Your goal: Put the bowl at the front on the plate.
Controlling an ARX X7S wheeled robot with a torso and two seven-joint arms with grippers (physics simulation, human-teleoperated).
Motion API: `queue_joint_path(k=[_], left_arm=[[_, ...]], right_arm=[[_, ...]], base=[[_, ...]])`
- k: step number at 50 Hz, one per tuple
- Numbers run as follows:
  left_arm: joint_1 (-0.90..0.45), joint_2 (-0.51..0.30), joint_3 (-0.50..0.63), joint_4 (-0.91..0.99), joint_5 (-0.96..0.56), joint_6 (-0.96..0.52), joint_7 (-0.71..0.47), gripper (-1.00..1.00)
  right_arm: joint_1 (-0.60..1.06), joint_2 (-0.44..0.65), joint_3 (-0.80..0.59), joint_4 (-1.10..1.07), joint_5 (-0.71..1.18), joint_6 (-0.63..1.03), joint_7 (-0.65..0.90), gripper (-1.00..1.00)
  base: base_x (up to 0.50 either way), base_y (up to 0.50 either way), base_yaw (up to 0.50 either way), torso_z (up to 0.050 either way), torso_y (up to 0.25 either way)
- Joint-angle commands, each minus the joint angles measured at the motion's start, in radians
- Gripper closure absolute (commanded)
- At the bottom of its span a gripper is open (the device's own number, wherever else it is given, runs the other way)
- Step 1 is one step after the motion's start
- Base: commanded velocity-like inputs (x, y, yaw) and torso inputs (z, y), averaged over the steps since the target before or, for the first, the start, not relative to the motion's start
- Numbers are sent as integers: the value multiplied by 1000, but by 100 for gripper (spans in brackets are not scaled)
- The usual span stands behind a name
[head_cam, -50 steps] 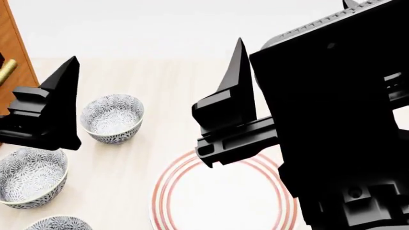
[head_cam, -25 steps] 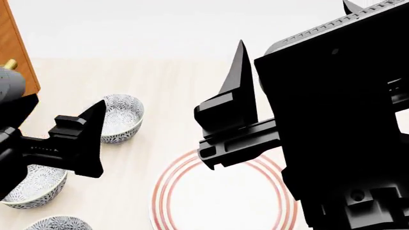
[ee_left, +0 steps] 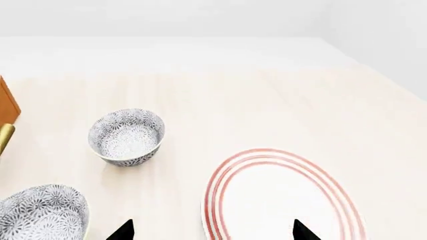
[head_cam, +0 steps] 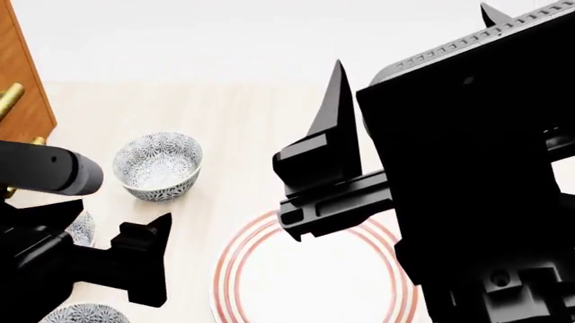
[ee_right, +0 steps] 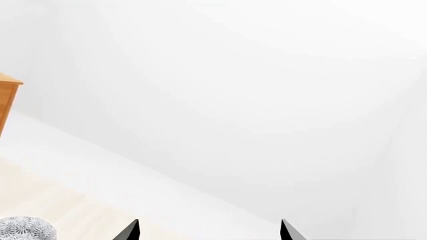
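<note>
We see the left gripper (ee_left: pixel 210 231) spread wide, holding nothing, with only its two black fingertips (ee_left: pixel 122 231) in the wrist view. The right gripper (ee_right: pixel 209 230) is likewise wide apart and empty, raised toward a white wall. The bowl (head_cam: pixel 83 313), glazed ceramic with dense blue-grey flowers, sits at the front edge of the head view, left of the plate (head_cam: pixel 229 269). The plate is shallow, white, red-ringed. Two matching bowls (head_cam: pixel 158 165) stand farther back. The table (head_cam: pixel 242 128) is pale wood grain; an orange-brown cabinet (head_cam: pixel 23 81) stands at the left.
</note>
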Motion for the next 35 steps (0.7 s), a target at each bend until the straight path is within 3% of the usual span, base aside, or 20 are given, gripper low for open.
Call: queue_joint_path(k=[1, 18, 35], left_arm=[[13, -14, 58, -39, -38, 5, -49, -100], [63, -44, 115, -77, -53, 1, -67, -100], [106, -48, 148, -94, 46, -19, -7, -100]], right_arm=[[-3, 7, -6, -7, 4, -9, 12, -100], [10, 7, -19, -6, 0, -7, 9, -100], [12, 9, -30, -4, -4, -10, 7, -100]], base=[[0, 0, 0, 0, 0], [0, 0, 0, 0, 0], [0, 0, 0, 0, 0]])
